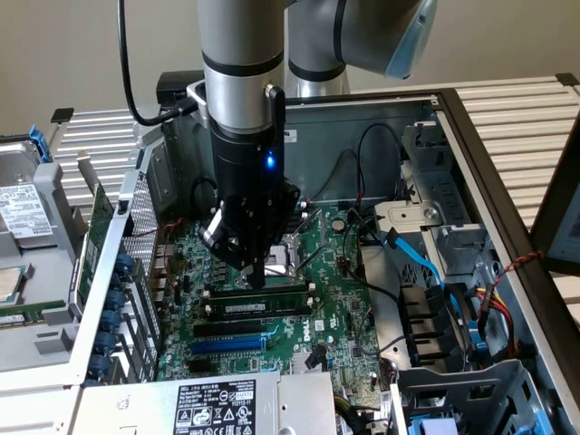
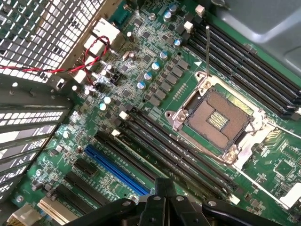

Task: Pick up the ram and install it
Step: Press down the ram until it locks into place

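Green motherboard is seen inside the open computer case, with the claw lowered over the long black slots. A ram stick is seen standing in the slot directly under the claw tips, touching them. Whether the claw is spread or pressed together cannot be told. A blue expansion slot lies beside the black slots

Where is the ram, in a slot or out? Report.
In: the ram stands on edge in line with the black slots, beside the gripper. Clicked down: cannot tell.
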`<state>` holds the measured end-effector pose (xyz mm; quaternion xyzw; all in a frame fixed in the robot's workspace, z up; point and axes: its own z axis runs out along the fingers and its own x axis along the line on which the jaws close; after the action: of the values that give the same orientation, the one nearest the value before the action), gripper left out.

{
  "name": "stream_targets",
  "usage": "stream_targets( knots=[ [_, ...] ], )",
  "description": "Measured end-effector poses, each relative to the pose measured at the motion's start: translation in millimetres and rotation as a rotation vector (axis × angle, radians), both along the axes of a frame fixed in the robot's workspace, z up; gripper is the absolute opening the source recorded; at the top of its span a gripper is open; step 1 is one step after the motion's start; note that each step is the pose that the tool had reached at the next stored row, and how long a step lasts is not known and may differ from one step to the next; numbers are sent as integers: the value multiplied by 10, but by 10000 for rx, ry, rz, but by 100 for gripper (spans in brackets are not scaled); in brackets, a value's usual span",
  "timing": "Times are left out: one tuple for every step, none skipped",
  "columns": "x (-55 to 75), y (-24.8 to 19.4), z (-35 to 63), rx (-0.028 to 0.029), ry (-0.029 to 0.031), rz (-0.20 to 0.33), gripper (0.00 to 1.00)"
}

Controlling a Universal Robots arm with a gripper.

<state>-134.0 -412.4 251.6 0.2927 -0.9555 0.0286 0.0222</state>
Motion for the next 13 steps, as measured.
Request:
stream_targets(
  knots=[
    [0, 0, -1, -114, -50, -45, 11],
    [0, 0, -1, -182, -104, -94, 11],
    [0, 0, -1, -213, -156, -157, 11],
    [0, 0, -1, -224, -202, -241, 11],
    [0, 0, -1, -226, -234, -332, 11],
    [0, 0, -1, -228, -245, -436, 11],
    [0, 0, 0, -229, -252, -563, 11],
    [0, 0, 0, -232, -255, -688, 11],
    [-1, 0, 0, -234, -258, -817, 11],
    [-1, 0, 1, -237, -259, -944, 11],
    [-1, 0, 1, -239, -260, -1074, 11],
    [0, 0, 0, -239, -260, -1201, 11],
    [0, 0, 0, -240, -261, -1343, 11]
  ],
)
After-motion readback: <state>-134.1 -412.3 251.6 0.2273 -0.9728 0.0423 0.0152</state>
